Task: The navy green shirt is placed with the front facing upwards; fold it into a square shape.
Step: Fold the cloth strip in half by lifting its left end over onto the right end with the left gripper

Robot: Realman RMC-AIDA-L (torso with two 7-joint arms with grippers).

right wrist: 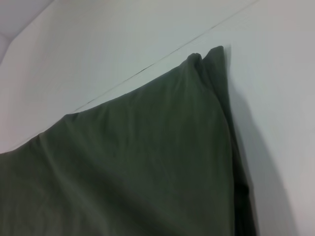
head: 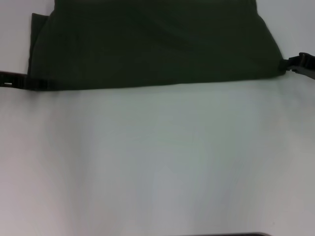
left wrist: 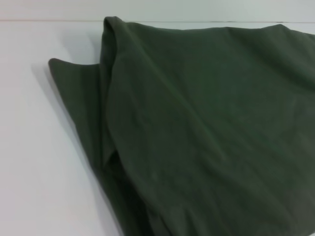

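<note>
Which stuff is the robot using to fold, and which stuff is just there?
For the job:
- navy green shirt, plain green side showing
- left hand at the shirt's near left corner
- right hand at its near right corner

Just there:
- white table
- dark edge at the bottom of the head view

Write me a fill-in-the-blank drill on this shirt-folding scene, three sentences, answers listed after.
1. The shirt lies on a ____ table.
2. In the head view, the left gripper is at the shirt's near ____ corner.
3. The right gripper is at the shirt's near ____ corner.

Missing words: white; left; right
</note>
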